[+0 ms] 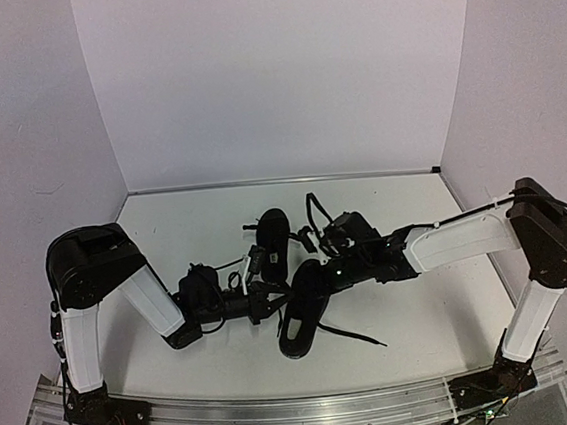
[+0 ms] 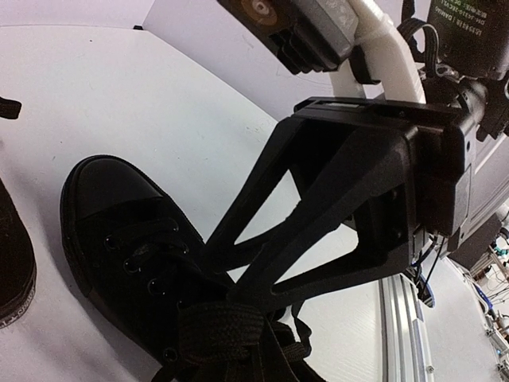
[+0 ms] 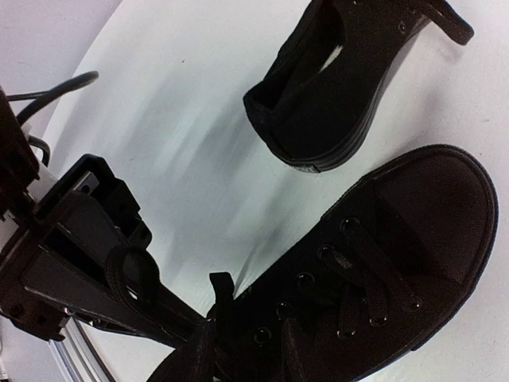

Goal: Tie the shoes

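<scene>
The left fingers (image 3: 155, 312) press together on a lace (image 3: 216, 290) of the lower shoe (image 1: 297, 327), mid-frame on the worktop (image 1: 423, 305), likely holding a loop. The right fingers (image 2: 318, 207) crowd the same shoe, grip unclear

Centre was jammed; I only had room at the edges.
Over the near shoe (image 1: 300, 326) the left gripper (image 1: 265, 300) and right gripper (image 1: 317, 276) sat tip to tip, far shoe (image 1: 272, 236) just behind, lace (image 1: 361, 338) trailing right. Back of table (image 1: 362, 195) was open.

White table (image 1: 433, 309); two black shoes (image 1: 303, 309) atop
</scene>
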{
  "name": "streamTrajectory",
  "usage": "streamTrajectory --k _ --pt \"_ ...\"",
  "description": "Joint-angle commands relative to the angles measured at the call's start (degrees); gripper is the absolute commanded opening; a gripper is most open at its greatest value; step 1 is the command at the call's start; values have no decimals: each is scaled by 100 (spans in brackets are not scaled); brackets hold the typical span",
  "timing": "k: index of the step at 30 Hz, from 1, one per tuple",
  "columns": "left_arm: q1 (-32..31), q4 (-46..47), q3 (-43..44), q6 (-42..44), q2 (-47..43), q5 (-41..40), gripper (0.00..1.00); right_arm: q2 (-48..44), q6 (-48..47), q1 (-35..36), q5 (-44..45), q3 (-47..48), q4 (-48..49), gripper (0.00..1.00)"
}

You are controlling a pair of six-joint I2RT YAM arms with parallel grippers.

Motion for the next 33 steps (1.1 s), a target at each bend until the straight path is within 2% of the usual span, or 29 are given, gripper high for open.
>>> streamTrajectory --k 1,7,11,15,16,28,33 --pt "29 342 -20 35 -33 -70 5 -171 -76 -22 -112 -6 -250 26" --pt "28 340 -3 49 -34 -57 4 -283 -65 -55 -96 -46 -359 27" --pt "29 349 6 42 -17 -57 4 -327 -95 -64 -175 -59 -398 18" --pt "29 348 1 34 -16 -72 4 -442 -158 -64 -265 -68 -394 1" --pt "28 342 -6 28 -15 -84 4 -480 -171 -65 -259 -72 -399 0" --pt "29 105 -251 -87 -111 -610 5 -1000 -136 -69 43 -449 -392 0" --pt "29 31 -332 -73 -152 -615 10 -1011 -146 -69 -119 -585 -241 0"
